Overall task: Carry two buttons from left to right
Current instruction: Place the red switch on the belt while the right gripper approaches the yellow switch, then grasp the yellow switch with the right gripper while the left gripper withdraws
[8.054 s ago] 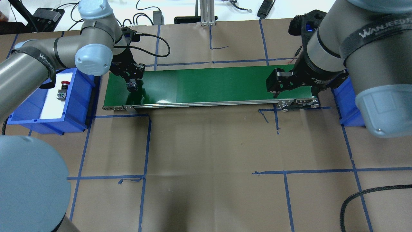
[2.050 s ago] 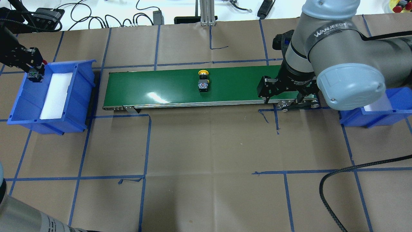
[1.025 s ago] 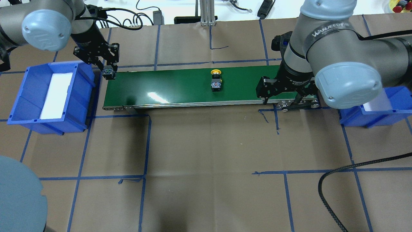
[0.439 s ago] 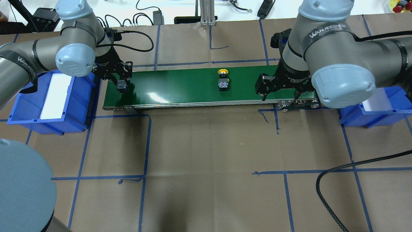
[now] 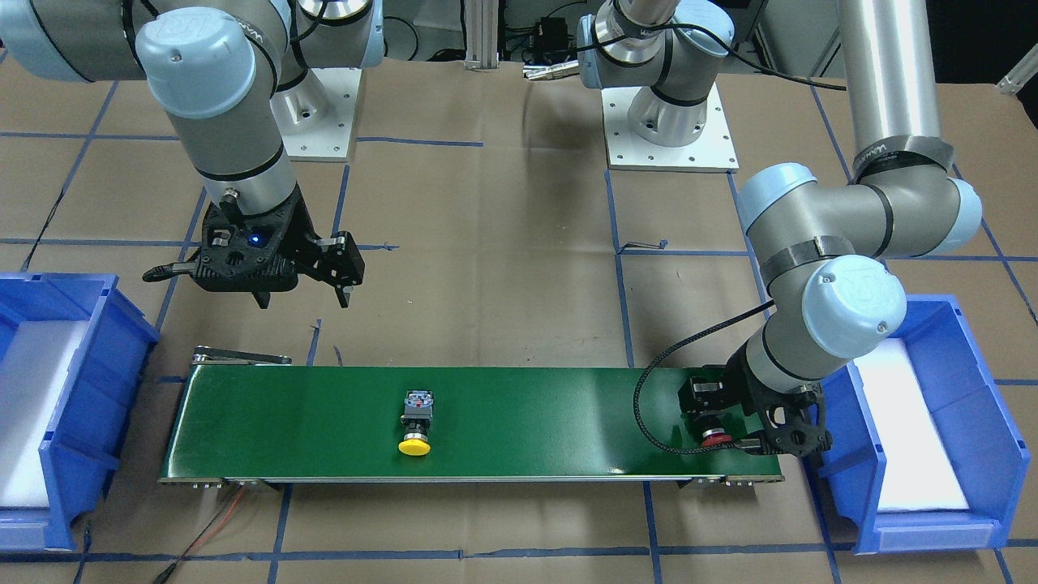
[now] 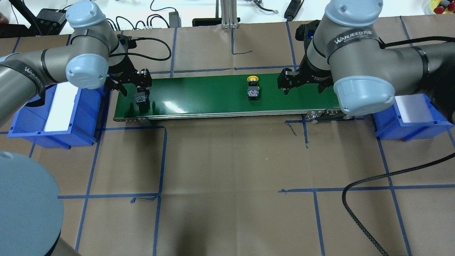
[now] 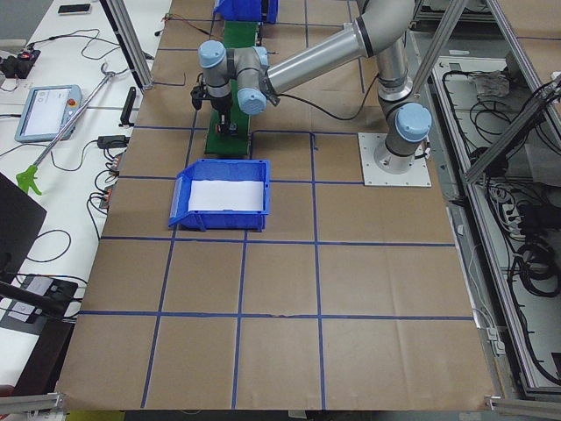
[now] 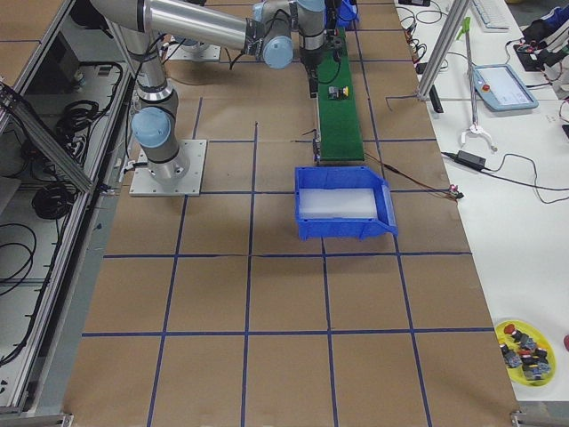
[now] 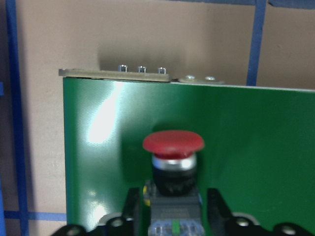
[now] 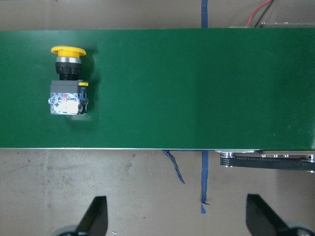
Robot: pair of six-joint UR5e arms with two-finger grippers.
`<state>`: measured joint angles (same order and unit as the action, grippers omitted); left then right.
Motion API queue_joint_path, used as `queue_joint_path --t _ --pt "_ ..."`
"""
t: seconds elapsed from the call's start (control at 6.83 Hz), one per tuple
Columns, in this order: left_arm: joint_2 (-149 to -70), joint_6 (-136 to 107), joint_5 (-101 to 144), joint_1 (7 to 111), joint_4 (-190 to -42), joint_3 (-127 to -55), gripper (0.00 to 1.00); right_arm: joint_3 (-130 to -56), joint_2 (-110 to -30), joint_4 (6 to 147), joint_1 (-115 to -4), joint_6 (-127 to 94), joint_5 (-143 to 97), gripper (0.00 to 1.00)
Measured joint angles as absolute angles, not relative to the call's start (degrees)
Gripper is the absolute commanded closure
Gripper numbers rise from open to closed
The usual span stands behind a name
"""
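Note:
A green conveyor belt [image 6: 213, 96] runs left to right. The yellow-capped button [image 6: 253, 89] lies on its side mid-belt, also in the front view [image 5: 418, 422] and the right wrist view [image 10: 69, 78]. My left gripper [image 6: 140, 93] is at the belt's left end, opening to release the red-capped button [image 9: 173, 142] onto the belt, its red cap showing in the front view [image 5: 714, 440]. My right gripper [image 6: 302, 83] hovers open and empty over the belt's right part, to the right of the yellow button, with its fingers [image 10: 96, 216] spread wide.
A blue bin [image 6: 21, 117] with a white liner stands off the belt's left end. A second blue bin [image 6: 408, 128] stands off the right end. A black cable [image 6: 373, 177] hangs above the taped brown paper at the front right.
My left gripper has carried the red button from the left bin to the belt's left end. The yellow button has ridden right along the belt. My right gripper has shifted toward the belt's far side.

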<state>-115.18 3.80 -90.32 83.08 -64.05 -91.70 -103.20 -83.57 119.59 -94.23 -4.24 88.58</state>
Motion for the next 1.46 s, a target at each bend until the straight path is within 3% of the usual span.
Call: queue_joint_path --t 0.44,0.73,1.03,1.46 --pt "-111.83 3.78 -90.43 83.59 -71.74 -86.69 0.01 -102.02 -78.34 125.14 -94.02 -5.21 85.32 0.00" --pt "-106.60 3.78 -90.46 85.78 -81.22 -83.99 0.01 -97.37 -74.50 125.50 -93.82 -5.17 83.85 0.00" --pt "-100.43 4.55 -90.58 88.05 -85.28 -84.59 0.02 -92.08 -69.19 125.26 -93.73 -4.80 84.05 0.00" --pt "-95.57 9.35 -90.69 87.38 -86.00 -87.94 0.02 -90.36 -63.91 125.24 -93.70 -5.31 84.39 0.00"
